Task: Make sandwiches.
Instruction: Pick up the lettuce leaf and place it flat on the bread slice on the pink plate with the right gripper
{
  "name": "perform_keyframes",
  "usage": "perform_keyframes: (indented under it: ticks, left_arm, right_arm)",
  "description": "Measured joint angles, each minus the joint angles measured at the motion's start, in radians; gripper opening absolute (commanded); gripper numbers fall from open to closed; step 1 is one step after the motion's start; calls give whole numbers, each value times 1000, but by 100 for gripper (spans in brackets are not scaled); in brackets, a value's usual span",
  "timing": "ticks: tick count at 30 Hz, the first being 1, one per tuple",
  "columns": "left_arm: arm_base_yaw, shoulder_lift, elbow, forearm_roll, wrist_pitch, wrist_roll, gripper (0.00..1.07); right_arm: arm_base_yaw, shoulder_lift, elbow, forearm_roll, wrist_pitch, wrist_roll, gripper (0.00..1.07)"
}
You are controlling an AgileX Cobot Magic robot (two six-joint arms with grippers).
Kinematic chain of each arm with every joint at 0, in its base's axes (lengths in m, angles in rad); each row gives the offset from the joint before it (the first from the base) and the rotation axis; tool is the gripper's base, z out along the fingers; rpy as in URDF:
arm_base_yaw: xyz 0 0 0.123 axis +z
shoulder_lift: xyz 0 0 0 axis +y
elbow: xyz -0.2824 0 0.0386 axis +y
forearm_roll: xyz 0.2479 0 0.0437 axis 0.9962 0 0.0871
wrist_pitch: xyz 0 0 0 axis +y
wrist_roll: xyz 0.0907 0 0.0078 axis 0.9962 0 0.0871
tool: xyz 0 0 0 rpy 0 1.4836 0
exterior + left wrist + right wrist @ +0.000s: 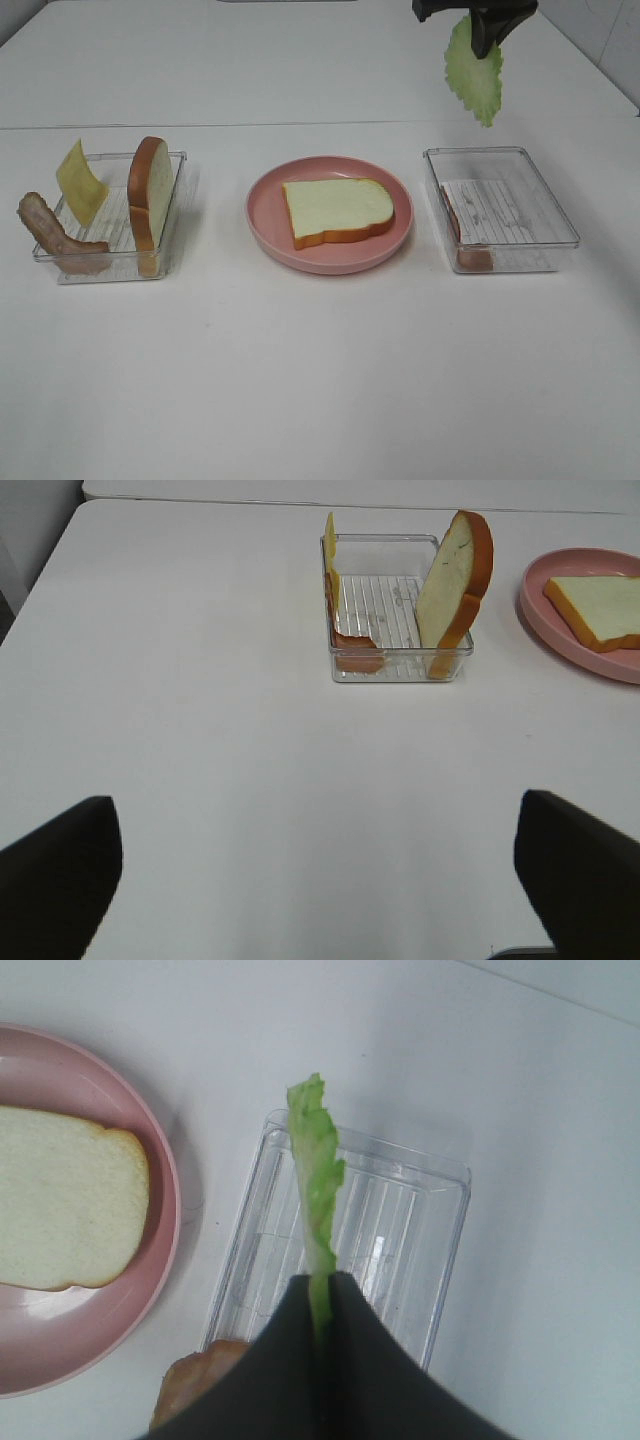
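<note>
- Nearest, on the left: left jaws spread wide over bare white tabletop [300, 810], gripping nothing, well short of the clear plastic left tray [405, 670].
- In that left tray, waiting to be used: curved brown meat strip [45, 225] at the left side, thin yellow cheese square [80, 182] propped upright beside it, white bread slice with orange-brown crust [150, 190] standing on edge along the right wall.
- Level with it, in the middle: round pink plate [265, 215] carrying the other white, orange-crusted bread slice [335, 208], lying flat with nothing on top. Judged to be the base of the sandwich, laid down and no more.
- Same row, on the right: clear plastic right tray [540, 255], holding one more brownish meat piece [474, 258] at its near left corner, otherwise only a ribbed floor.
- Farthest and highest, on the right: right jaws closed on the upper edge of the ruffled green lettuce leaf [474, 75], dangling free in the air, touching neither tray nor plate. From the wrist camera, lined up over the right tray and off to the right of the plate, not above the flat slice.
- Judged early in the build: only the first layer down, the second lifted but not placed.
- Left to do, by this reckoning: carry the leaf leftward and lay it on the flat slice, then add meat and cheese from the trays, then close with the upright slice.
</note>
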Motion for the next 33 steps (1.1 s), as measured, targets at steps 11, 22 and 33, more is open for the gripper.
perform_keyframes:
  ticks: [11, 22, 33]
  left_arm:
    - [0, 0, 0, 0, 0, 0, 100]
    - [0, 0, 0, 0, 0, 0, 100]
    - [0, 0, 0, 0, 0, 0, 100]
  right_arm:
    - [4, -24, 0, 102, 1, -2, 0]
    - [126, 71, 0, 156, -39, -2, 0]
    - [200, 161, 0, 326, -123, -6, 0]
